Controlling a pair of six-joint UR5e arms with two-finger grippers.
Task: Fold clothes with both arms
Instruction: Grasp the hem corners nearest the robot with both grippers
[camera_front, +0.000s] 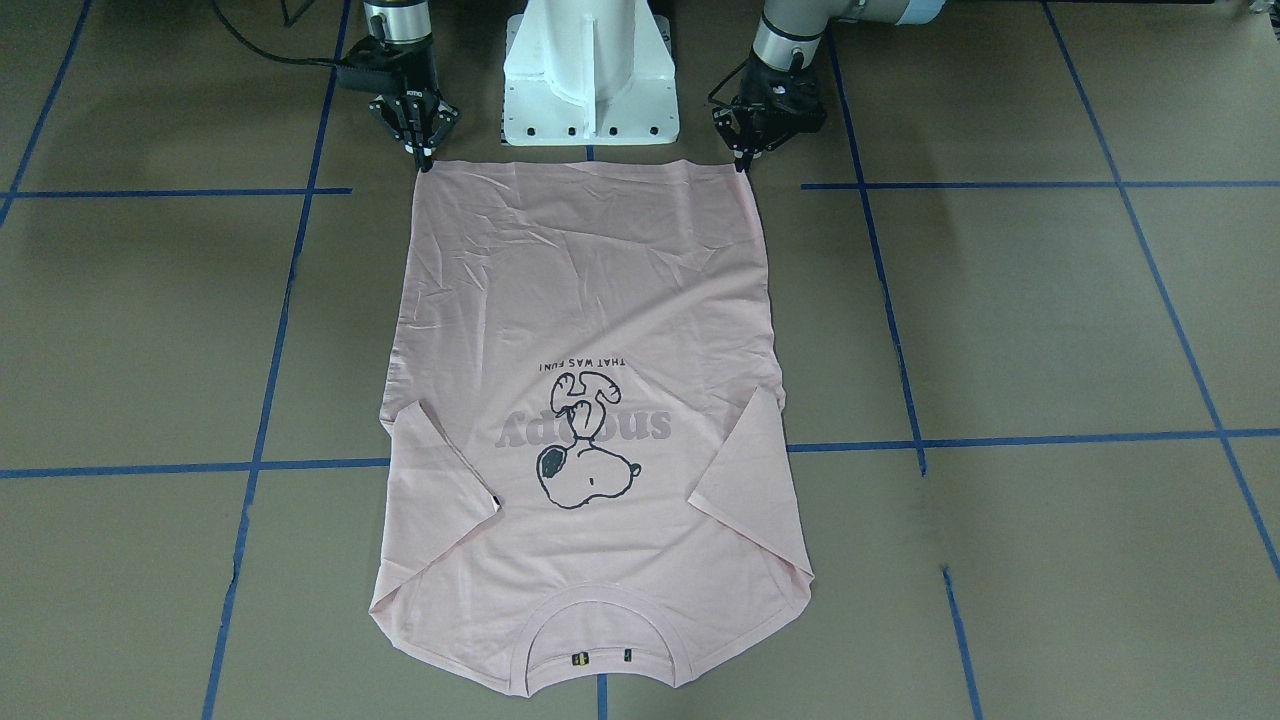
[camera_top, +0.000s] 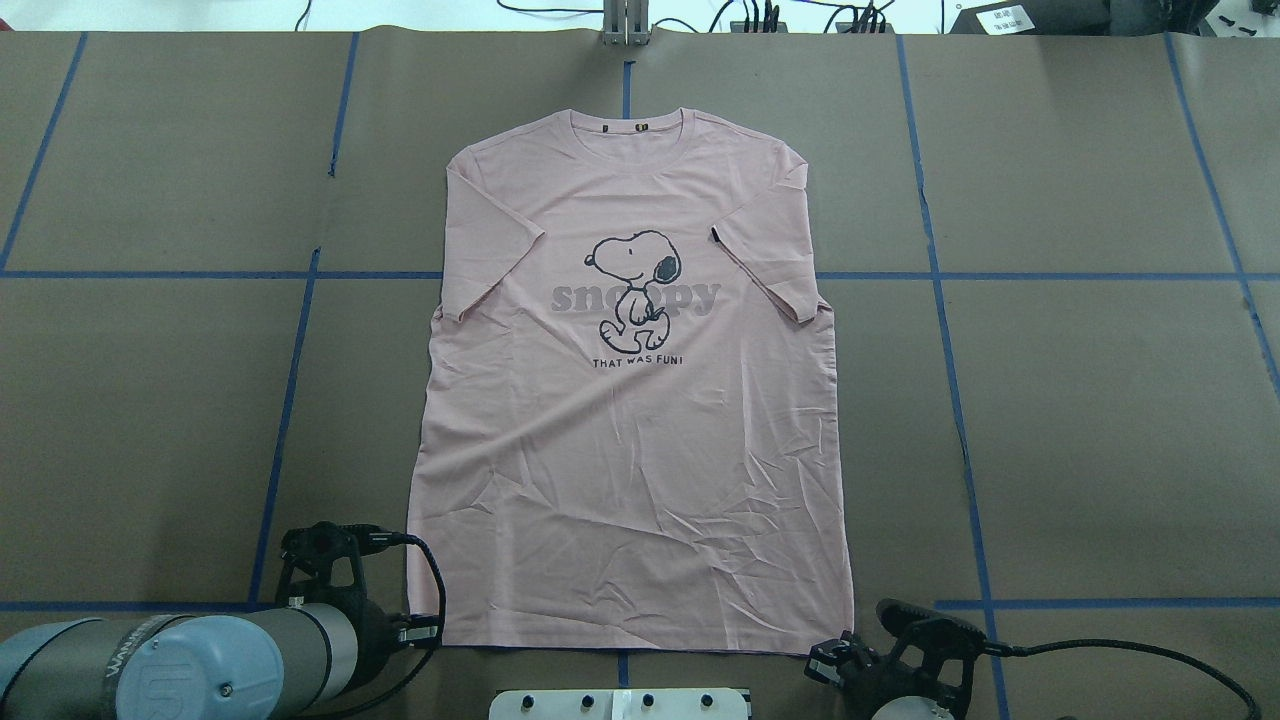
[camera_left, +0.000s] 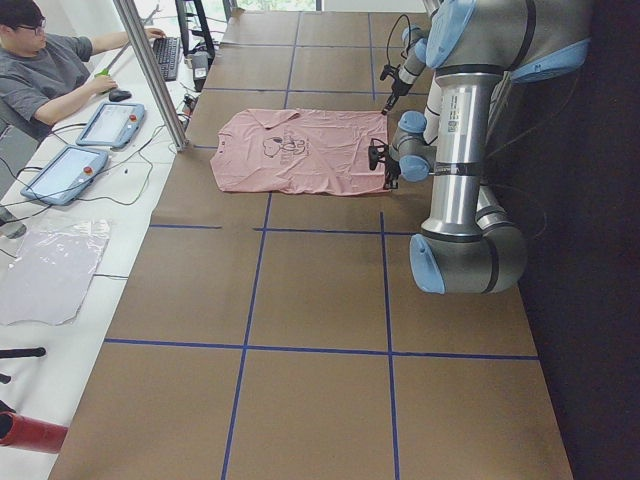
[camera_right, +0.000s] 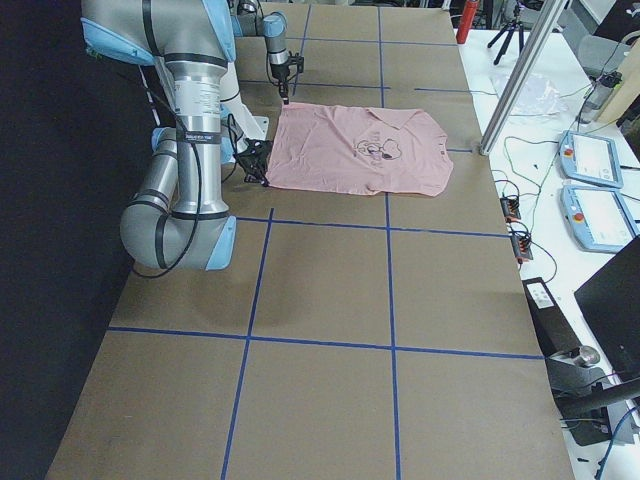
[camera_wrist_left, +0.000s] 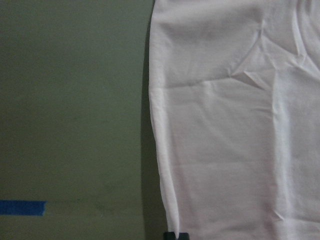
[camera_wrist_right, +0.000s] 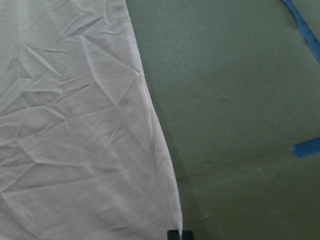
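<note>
The pale pink T-shirt (camera_front: 590, 300) (camera_top: 630, 450) lies flat and face up on the brown table, collar far from the robot and hem toward its base. The sleeves are folded in over the chest. My left gripper (camera_front: 742, 165) (camera_top: 428, 632) is shut on one hem corner, its tips meeting at the cloth edge in the left wrist view (camera_wrist_left: 175, 235). My right gripper (camera_front: 424, 163) (camera_top: 822, 662) is shut on the other hem corner, likewise in the right wrist view (camera_wrist_right: 179, 234). Both stand low at the table surface.
The white pedestal base (camera_front: 590, 80) stands just behind the hem between the arms. Blue tape lines (camera_top: 300, 330) grid the table. A person (camera_left: 50, 70) sits at a side desk with tablets (camera_left: 110, 125), beyond the collar end.
</note>
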